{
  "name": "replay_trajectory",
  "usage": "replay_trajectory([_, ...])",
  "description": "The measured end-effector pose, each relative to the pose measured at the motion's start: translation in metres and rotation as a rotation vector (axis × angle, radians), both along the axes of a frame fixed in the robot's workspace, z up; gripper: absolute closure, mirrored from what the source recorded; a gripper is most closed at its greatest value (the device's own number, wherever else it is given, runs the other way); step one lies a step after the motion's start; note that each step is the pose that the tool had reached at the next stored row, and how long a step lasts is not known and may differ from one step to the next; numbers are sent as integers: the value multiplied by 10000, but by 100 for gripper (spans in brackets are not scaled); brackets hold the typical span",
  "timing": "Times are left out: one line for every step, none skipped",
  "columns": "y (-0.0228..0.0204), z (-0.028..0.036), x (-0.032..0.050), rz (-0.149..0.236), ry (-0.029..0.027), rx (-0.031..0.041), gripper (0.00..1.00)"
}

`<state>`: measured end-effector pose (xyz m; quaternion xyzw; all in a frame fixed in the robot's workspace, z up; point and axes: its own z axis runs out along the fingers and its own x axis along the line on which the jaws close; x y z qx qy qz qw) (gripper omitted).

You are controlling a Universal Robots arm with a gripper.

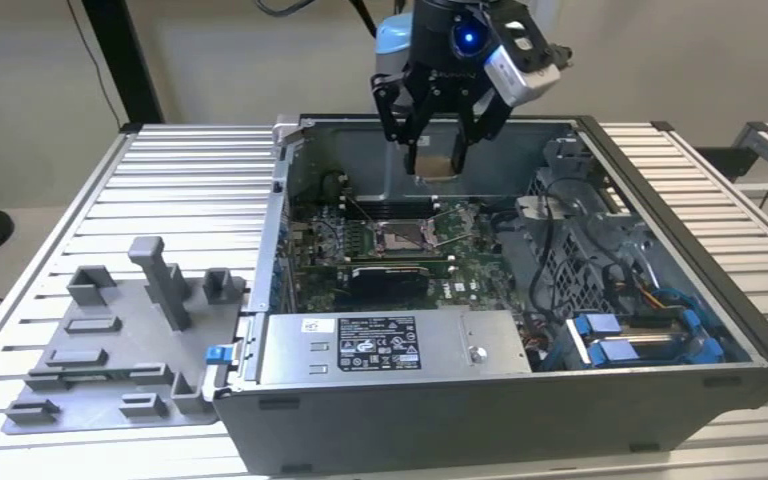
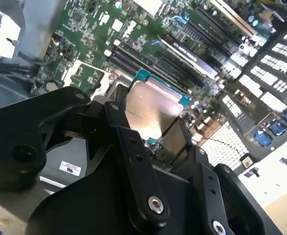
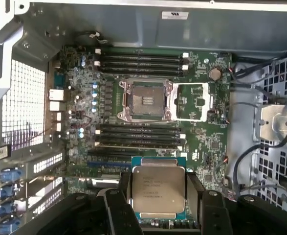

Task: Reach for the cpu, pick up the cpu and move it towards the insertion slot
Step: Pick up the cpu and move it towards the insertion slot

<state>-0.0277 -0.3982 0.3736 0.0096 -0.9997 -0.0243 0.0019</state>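
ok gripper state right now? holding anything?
Gripper: shut on the cpu, held above the open computer case, not yet at the insertion slot.

Pale silver-white top with a teal edge on the cpu (image 3: 159, 192), pinched between black gripper (image 3: 158, 203) fingers. Beyond the cpu, shiny metal frame, seemingly tan-grey centre, on the insertion slot (image 3: 146, 100); green motherboard (image 3: 207, 142) around it.
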Motion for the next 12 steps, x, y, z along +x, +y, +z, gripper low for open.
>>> replay_trajectory([28,0,-3,1,0,0,100])
replay_trajectory([62,0,-7,1,0,-1,100])
replay_trajectory([101,-1,-11,1,0,0,100])
replay_trajectory([141,-1,-14,0,0,-1,100])
replay_trajectory([179,-1,-17,0,0,-1,100])
replay_trajectory([212,-2,-20,0,-1,1,100])
replay_trajectory([244,-1,-25,0,0,0,100])
replay_trajectory([271,-1,-29,1,1,-2,100])
replay_trajectory([296,-2,-34,1,0,0,100])
replay_trajectory([320,-3,-39,1,0,-1,100])
replay_trajectory([346,-3,-44,1,0,-1,100])
replay_trajectory([370,-4,-50,0,0,0,100])
